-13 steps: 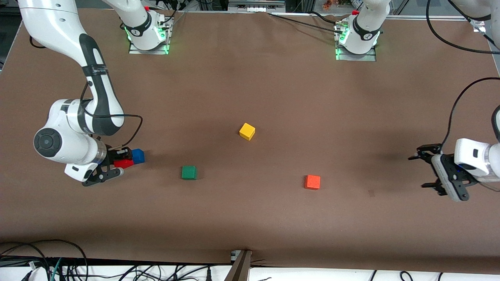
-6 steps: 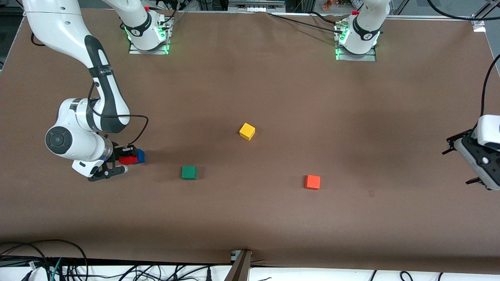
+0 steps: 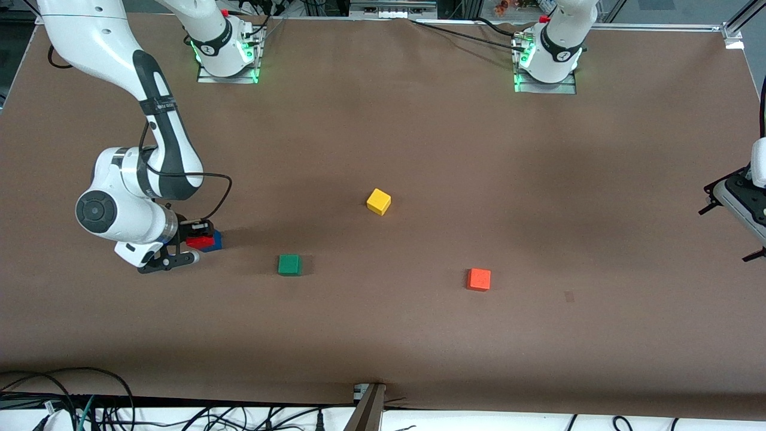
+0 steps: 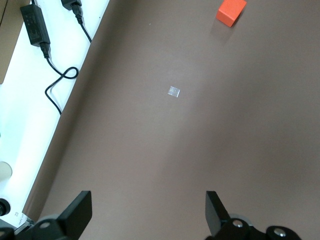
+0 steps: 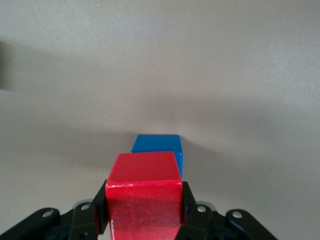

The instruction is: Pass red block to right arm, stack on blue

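I have the right end effector clamped on the red block, carried just above the blue block toward the right arm's end of the desk; I judge it is held there to line up the stack before lowering. From the right wrist view the red block covers part of the blue block, so I cannot tell whether they touch or are squarely aligned. The left end effector is rising and drawing away with fingers spread over the desk's edge at the left arm's end, partly cut off in the front view.
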`<state>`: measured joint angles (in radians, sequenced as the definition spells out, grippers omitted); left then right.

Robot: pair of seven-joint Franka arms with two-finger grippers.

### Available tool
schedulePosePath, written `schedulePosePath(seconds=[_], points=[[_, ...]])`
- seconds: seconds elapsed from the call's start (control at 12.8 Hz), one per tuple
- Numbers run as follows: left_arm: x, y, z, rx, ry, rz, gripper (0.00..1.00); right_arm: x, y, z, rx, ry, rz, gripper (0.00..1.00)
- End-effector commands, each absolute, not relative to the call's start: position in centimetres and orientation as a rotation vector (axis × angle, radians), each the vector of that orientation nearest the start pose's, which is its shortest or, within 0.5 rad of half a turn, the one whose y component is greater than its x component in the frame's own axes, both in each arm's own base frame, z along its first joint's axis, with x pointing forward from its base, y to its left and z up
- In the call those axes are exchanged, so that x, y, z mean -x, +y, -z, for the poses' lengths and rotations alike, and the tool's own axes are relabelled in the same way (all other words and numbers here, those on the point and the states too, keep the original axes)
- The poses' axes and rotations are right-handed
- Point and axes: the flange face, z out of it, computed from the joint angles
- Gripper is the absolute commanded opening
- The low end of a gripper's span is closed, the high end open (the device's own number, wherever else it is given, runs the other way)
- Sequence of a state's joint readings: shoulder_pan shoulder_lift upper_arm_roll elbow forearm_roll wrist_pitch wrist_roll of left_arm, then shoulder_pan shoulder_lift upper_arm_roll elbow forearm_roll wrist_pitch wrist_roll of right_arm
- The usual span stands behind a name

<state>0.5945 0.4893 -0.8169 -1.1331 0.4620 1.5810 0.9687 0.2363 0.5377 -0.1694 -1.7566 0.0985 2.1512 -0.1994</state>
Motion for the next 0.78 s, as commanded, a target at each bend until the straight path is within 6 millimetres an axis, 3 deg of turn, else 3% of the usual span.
schedulePosePath(seconds=[0.0,0.16,0.39,0.55,0.7], points=[[-65.7,1.2,-63.4,2.502,1.544,0.081,1.00,-63.5,5.5,-26.0,3.136,-0.347,-0.209,0.04],[-64.1,-3.8,-64.6,2.509,1.406,0.061,1.00,-63.5,5.5,-25.8,3.137,-0.348,-0.212,0.04],[-59.9,-7.6,-65.5,2.667,0.967,0.040,1.00,-63.4,5.4,-25.7,3.147,-0.360,-0.212,0.04],[-57.4,-7.8,-64.7,2.807,0.740,0.036,1.00,-63.3,5.4,-25.6,3.148,-0.362,-0.212,0.04],[-56.4,-6.3,-63.7,2.935,0.530,0.027,1.00,-63.4,5.3,-25.5,3.154,-0.370,-0.208,0.04]])
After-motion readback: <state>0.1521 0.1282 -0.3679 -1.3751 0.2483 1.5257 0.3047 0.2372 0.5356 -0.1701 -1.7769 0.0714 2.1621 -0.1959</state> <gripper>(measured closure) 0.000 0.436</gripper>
